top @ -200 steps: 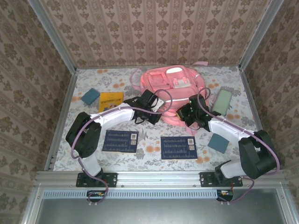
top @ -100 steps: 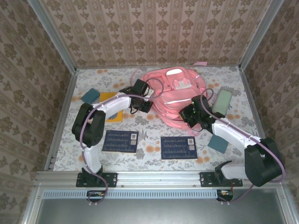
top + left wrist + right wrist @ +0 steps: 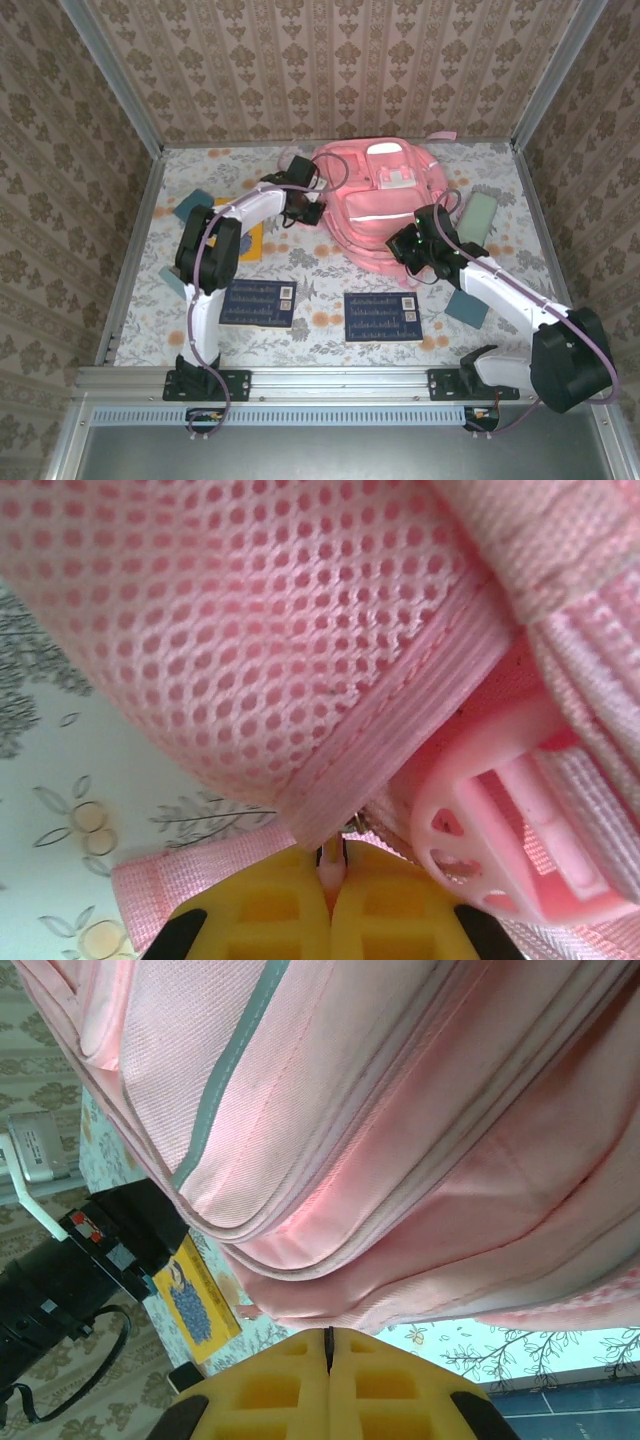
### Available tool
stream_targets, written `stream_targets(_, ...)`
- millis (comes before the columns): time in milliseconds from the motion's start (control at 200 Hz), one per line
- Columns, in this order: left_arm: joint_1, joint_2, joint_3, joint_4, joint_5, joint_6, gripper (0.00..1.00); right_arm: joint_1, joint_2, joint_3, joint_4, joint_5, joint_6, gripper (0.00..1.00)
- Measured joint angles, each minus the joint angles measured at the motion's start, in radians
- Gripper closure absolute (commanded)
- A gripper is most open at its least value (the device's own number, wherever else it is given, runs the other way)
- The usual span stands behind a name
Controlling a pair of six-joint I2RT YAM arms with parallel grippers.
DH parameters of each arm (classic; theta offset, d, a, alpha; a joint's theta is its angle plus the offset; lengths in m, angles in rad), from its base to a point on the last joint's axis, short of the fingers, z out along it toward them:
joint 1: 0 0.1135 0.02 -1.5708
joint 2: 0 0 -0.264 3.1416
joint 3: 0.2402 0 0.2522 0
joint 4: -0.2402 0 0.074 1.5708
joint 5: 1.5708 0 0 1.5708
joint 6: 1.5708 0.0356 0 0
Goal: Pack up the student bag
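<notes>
The student bag [image 3: 385,205], a large pink backpack, lies flat at the back centre of the table. My left gripper [image 3: 307,204] is at its left edge. In the left wrist view the yellow fingers [image 3: 270,910] of this gripper [image 3: 337,848] are shut on a thin pink tab of the bag [image 3: 250,630], below its mesh strap and beside a pink plastic buckle [image 3: 500,820]. My right gripper [image 3: 408,243] sits at the bag's near right edge. There it [image 3: 328,1335] is shut, tips against the bag's [image 3: 400,1140] lower seam, with nothing seen between them.
A yellow book [image 3: 243,222] lies left of the bag, partly under the left arm. Two dark blue boards [image 3: 258,302] [image 3: 382,318] lie near the front. A teal block [image 3: 194,205] is far left, a pale green case [image 3: 478,218] and a teal square [image 3: 467,307] are right.
The left gripper has moved back and left along the bag's edge. The bag has shifted back and right and now lies flatter. The right gripper has barely moved.
</notes>
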Motion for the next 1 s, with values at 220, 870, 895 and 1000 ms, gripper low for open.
stream_targets(220,0.028,-0.024,-0.047,0.019,0.012,0.003,0.82,0.0,0.127,0.102,0.003,-0.043,-0.033,0.93)
stream_targets(870,0.002,-0.307,-0.293,0.129,0.151,-0.404,0.32,-0.25,0.339,0.341,-0.305,0.051,-0.538,0.4)
stream_targets(895,0.001,-0.289,-0.279,0.13,0.152,-0.422,0.33,-0.251,0.354,0.34,-0.313,0.055,-0.552,0.4)
stream_targets(1000,0.001,-0.2,-0.21,0.135,0.152,-0.473,0.38,-0.252,0.412,0.33,-0.317,0.062,-0.595,0.45)
